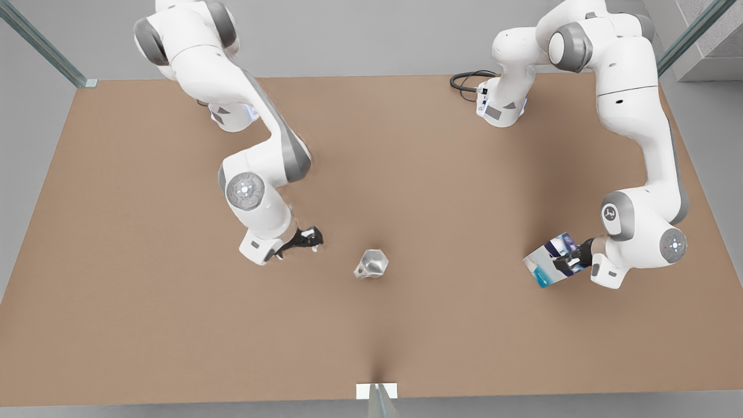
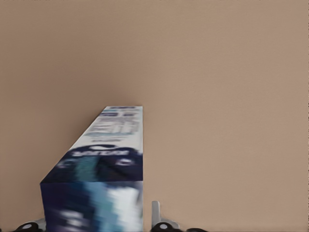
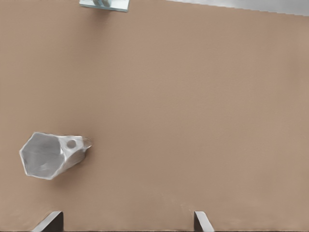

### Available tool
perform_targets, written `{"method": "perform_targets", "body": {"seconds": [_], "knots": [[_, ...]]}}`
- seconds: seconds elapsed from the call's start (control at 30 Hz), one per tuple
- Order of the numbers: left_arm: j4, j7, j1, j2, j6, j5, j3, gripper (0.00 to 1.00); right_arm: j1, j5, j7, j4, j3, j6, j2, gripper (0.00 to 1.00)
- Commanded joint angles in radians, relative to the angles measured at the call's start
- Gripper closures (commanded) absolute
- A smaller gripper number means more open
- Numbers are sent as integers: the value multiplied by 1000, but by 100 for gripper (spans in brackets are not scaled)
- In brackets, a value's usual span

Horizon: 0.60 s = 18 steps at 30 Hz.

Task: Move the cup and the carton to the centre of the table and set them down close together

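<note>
Worktop (image 1: 174, 325): large flat rectangle, plain matte brown

Cup (image 1: 371, 264): small shiny silver-grey faceted metal, near the centre, touching neither pincer

Carton (image 1: 548, 262): white box with navy band and teal print, tilted, at the front view's right, well apart from the cup

Left pincer (image 1: 572, 259): clamped on the carton

Right pincer (image 1: 314, 237): fingers spread, empty, near the cup, on the front view's left
</note>
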Motion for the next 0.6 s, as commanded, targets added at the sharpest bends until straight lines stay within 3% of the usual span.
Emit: {"method": "perform_targets", "body": {"seconds": [0.0,0.03,0.07,0.2,0.33,0.43,0.57], "knots": [[0,0,0,0,-2,-2,0,48,-46,0,-21,-30,0,-18,-46,0],[0,0,0,-2,-2,-2,0,48,-105,-30,-40,-18,-28,-213,-91,0],[0,0,0,0,-2,-2,1,48,-109,-127,-52,8,-51,-245,-120,0],[5,-5,-2,-11,-6,-2,-2,48,-332,-143,-322,-87,-63,-158,-244,0],[9,-72,-71,-106,-114,0,-12,46,-338,-146,-359,-39,-71,-256,-236,0],[11,-241,-213,-151,-166,-2,-14,44,-338,-146,-359,7,-71,-255,-204,0],[28,-600,-241,-161,-160,-2,-255,44,-336,-141,-350,27,-71,-249,-204,0]]}}
